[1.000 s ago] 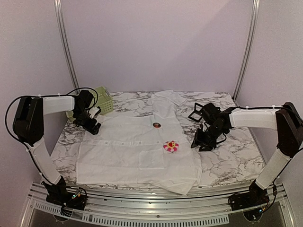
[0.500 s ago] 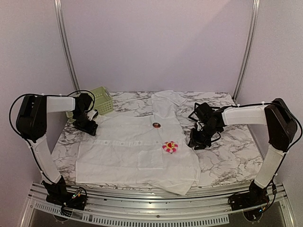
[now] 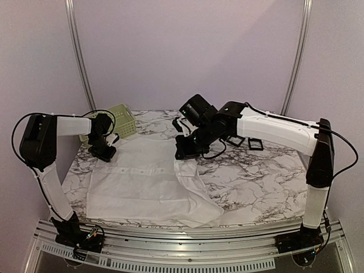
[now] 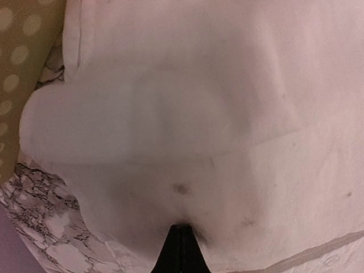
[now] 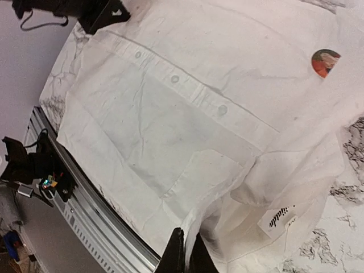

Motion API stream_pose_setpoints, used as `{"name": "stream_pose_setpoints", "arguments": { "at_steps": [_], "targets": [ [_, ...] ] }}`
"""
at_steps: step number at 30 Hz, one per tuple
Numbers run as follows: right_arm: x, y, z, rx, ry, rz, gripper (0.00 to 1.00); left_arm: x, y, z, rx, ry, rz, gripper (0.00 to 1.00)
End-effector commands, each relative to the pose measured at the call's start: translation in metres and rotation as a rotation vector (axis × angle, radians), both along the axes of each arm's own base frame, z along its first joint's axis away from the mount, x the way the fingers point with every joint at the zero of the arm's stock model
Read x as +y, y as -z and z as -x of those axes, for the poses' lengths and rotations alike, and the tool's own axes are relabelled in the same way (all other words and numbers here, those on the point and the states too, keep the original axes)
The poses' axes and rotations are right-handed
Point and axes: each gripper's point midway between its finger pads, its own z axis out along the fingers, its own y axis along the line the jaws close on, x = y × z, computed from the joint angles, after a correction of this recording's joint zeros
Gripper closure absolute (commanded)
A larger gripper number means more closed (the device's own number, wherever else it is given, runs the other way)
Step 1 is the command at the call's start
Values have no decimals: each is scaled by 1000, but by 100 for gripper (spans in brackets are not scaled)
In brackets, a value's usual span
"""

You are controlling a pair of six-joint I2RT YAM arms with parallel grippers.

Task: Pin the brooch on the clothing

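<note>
Thin white button-front shirt point(image 3: 142, 182): left gripper point(image 3: 105, 152) pinches upper-left corner, right gripper point(image 3: 182, 154) pinches edge, centre. Step, likely: arranging. Next: spread flat for pinning.

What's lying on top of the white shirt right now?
One small round badge shows on the shirt. The right gripper pinches a raised fold of fabric, and anything beneath that fold is covered.

Top view high over the whole table point(image 3: 267, 182); left wrist close, right wrist higher; shirt point(image 3: 142, 179) shared
</note>
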Motion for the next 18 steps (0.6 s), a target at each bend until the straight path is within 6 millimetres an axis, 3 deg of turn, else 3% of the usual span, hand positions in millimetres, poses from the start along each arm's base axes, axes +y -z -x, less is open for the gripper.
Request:
{"name": "stream_pose_setpoints", "arguments": {
  "at_steps": [1, 4, 7, 10, 14, 16, 18],
  "targets": [
    [5, 85, 51, 91, -246, 242, 87, 11, 27, 17, 95, 12, -55, 100],
    [15, 87, 59, 124, -284, 196, 58, 11, 26, 14, 89, 13, -60, 100],
    [20, 66, 54, 71, -295, 140, 48, 11, 27, 14, 92, 13, -58, 100],
    [17, 38, 39, 38, -272, 53, 45, 12, 29, 16, 97, 14, -60, 100],
    [-5, -27, 3, -25, -146, -205, 44, 13, 30, 17, 100, 13, -66, 100],
    [-27, -42, -22, -54, -22, -282, 44, 13, 29, 17, 99, 15, -67, 100],
    [-59, -37, -47, -37, 154, -282, 46, 13, 29, 18, 96, 17, -68, 100]
  ]
}}
